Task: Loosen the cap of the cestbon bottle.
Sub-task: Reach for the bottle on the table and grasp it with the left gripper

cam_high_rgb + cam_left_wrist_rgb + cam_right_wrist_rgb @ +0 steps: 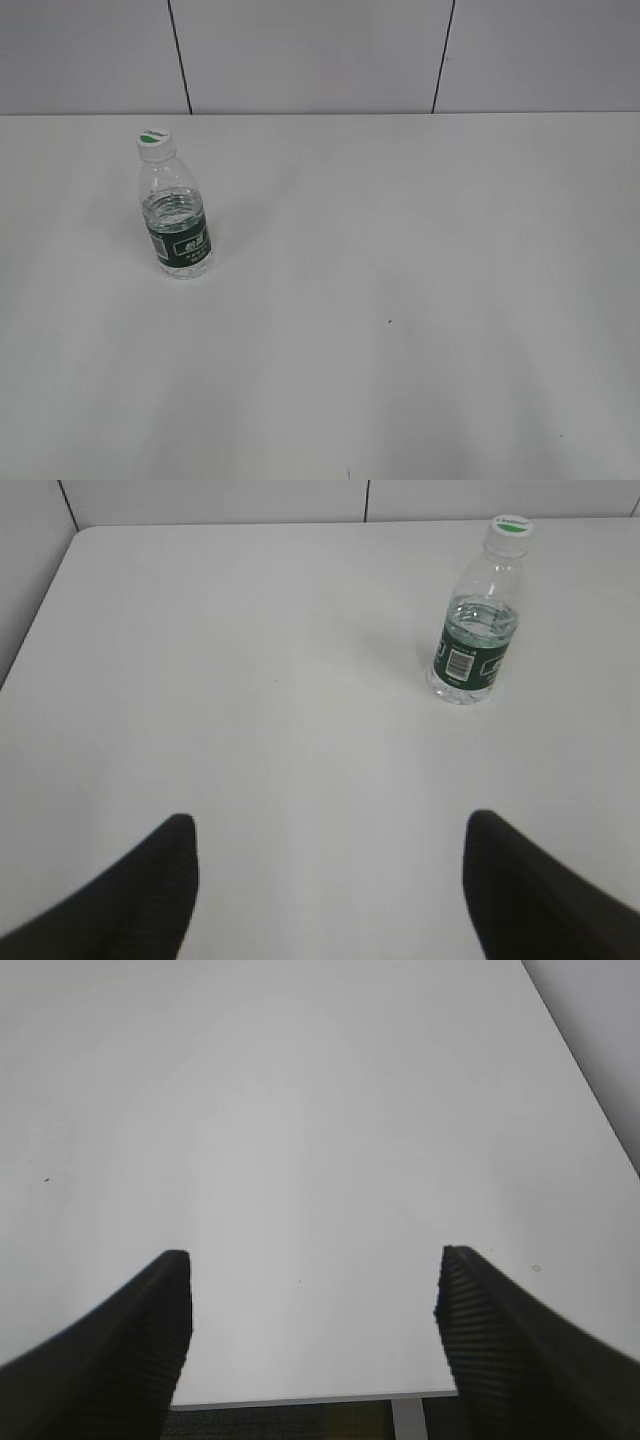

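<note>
Left wrist view, nearest the lens: two black ribbed fingers (140, 895) of the left gripper (330, 880), jaws spread wide, nothing between them, only bare white bench (250, 680) in the gap. They touch nothing.

Ahead of the left jaws and off toward their right-hand finger, well apart from both: small clear ribbed plastic cestbon bottle (473, 640) with a dark green label band. It stands upright on the bench. Barcode panel of the label faces the left wrist camera. Water line sits just above the label. Small round white plastic screw cap (510, 532) with a green leaf mark on top sits on the neck, looks fully seated.

Exterior view: same bottle (176, 220) in the left half of the bench, upright, leaning slightly in perspective, cap (153, 143) on top, white characters on the label facing the camera. Neither arm shows in this view. Small dark speck on the bench right of centre. Grey panelled wall (320, 50) with two dark seams behind the bench's far edge.

Right wrist view: right gripper (312, 1325), black ribbed fingers (500, 1330) also spread wide, jaws empty, holding nothing. Between and beyond them only bare white bench (300, 1110), with its near edge just under the fingertips. Bottle not visible from here, so I cannot place it relative to the right jaws.
</note>
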Motion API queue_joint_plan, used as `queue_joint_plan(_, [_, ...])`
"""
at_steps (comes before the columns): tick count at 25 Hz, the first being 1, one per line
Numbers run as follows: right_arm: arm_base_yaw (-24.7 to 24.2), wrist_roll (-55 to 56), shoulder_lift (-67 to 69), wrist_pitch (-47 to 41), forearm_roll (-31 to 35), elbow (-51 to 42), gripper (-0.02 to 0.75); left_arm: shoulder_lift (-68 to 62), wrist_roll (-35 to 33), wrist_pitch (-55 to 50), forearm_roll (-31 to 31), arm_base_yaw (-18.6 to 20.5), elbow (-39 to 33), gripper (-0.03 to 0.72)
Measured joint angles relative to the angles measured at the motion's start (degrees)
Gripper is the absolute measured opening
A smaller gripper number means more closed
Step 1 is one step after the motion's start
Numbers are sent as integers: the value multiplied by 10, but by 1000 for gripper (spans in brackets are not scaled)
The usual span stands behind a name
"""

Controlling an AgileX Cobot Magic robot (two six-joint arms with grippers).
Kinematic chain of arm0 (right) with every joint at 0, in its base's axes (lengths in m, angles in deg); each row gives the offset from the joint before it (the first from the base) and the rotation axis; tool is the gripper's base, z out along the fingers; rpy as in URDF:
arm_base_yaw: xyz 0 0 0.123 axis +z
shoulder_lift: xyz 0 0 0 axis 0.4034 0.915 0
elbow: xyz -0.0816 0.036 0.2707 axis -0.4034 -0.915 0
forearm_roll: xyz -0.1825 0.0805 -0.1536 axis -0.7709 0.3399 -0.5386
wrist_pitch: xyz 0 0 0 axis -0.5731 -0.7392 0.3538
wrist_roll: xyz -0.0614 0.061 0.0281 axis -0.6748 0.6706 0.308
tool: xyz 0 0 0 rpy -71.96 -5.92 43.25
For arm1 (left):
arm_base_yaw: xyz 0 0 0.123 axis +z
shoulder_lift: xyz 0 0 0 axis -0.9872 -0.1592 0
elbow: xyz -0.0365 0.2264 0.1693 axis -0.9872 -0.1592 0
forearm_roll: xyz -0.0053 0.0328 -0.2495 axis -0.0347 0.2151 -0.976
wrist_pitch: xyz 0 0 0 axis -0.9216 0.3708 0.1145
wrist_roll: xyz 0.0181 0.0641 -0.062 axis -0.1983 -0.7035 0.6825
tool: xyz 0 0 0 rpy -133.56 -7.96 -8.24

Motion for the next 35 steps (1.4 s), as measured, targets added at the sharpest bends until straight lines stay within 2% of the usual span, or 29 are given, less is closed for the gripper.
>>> queue_joint_plan(7, [0,0,0,0,0,0,580,0,0,8,1,0,5,498])
queue_joint_plan(15, [0,0,0,0,0,0,578,-58,-13,116,1,0,23,498])
queue_joint_plan(25, [0,0,0,0,0,0,577,-227,-31,406,0,0,11,498])
queue_joint_plan(35, [0,0,0,0,0,0,576,-341,-21,731,5,0,-146,498])
